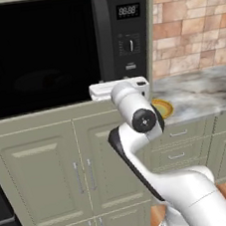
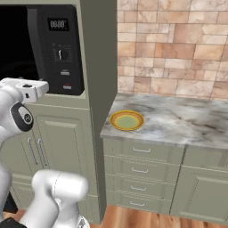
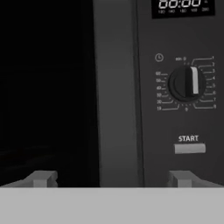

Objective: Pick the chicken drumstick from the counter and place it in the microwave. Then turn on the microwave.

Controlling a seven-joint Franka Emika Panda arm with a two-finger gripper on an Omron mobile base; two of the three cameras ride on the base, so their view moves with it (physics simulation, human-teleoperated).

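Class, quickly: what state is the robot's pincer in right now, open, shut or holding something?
Pincer: open, jaws wide apart, holding nothing, facing the microwave control panel.

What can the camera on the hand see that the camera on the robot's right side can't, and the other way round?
Hand view alone: the word START above its grey button, the tiny numbers around the dial, and the two finger tips, wide apart. Right base view alone: the yellow-green plate on the marbled counter, the drawers, the brick wall and the white arm. Both: the black microwave with its panel, dial and clock display.
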